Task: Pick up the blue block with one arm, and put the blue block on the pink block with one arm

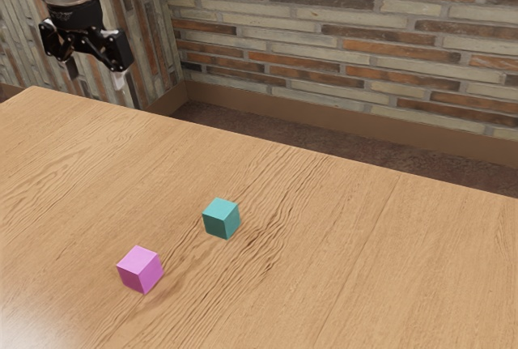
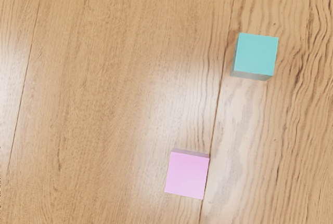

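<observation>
The blue block (image 1: 221, 218), a small solid cube of a teal-leaning blue, sits flat on the wooden table (image 1: 364, 268), a broad top of light brown boards with a wavy grain. The pink block (image 1: 140, 269), a small matt cube of pale magenta-pink, rests flat on the same top. The blue block lies near the pink block but apart from it, behind it and toward the exterior view's right of it, with bare wood between the two and nothing on top of either

In the wrist view the blue block (image 2: 255, 55) and the pink block (image 2: 187, 174) both show their top faces. A seam between two boards runs just beside the pink block, on its side toward the blue block, and the blue block stands on the board across that seam. A pale sheen lies on the wood on the pink block's other side

The black two-finger gripper (image 1: 85, 59) hangs high above the table, well apart from the pink block, up toward the exterior view's upper left of it, in front of a brick wall (image 1: 340, 33). Its jaws stand wide, with nothing between them
</observation>
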Tool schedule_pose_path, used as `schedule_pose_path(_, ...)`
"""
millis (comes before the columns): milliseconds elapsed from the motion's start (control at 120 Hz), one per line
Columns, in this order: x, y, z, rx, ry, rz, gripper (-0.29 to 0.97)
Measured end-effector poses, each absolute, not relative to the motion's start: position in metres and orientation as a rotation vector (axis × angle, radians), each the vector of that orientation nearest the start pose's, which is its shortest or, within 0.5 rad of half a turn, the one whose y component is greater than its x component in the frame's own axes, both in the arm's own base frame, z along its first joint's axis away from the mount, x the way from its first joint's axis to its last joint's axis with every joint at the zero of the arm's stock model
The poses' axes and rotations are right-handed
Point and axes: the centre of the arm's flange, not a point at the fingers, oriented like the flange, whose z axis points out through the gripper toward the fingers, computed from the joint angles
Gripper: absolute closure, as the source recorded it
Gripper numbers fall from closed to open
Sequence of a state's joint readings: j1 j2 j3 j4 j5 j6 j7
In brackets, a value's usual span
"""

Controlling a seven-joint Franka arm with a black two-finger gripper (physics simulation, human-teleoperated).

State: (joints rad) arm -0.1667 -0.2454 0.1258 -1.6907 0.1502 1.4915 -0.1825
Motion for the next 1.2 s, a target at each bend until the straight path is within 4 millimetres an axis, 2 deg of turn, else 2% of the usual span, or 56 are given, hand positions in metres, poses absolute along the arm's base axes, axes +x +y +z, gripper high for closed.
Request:
schedule_pose_path(133,0.47,0.002,0.686,-3.007,-0.243,-0.112,0.0)
schedule_pose_path(192,0.473,0.007,0.683,-3.005,-0.263,-0.131,0.0)
schedule_pose_path(233,0.478,0.005,0.675,-3.006,-0.263,-0.133,0.0)
schedule_pose_path(333,0.488,-0.005,0.633,-3.015,-0.243,-0.057,0.0)
schedule_pose_path(442,0.509,-0.013,0.562,-3.02,-0.238,0.023,0.0)
schedule_pose_path(608,0.523,-0.023,0.483,-3.06,-0.271,0.024,0.0)
schedule_pose_path(767,0.534,-0.042,0.449,-3.101,-0.379,-0.02,0.0)
schedule_pose_path(950,0.549,-0.054,0.404,-3.097,-0.463,-0.008,0.0)
schedule_pose_path(1200,0.566,-0.053,0.356,-3.096,-0.462,-0.013,0.0)
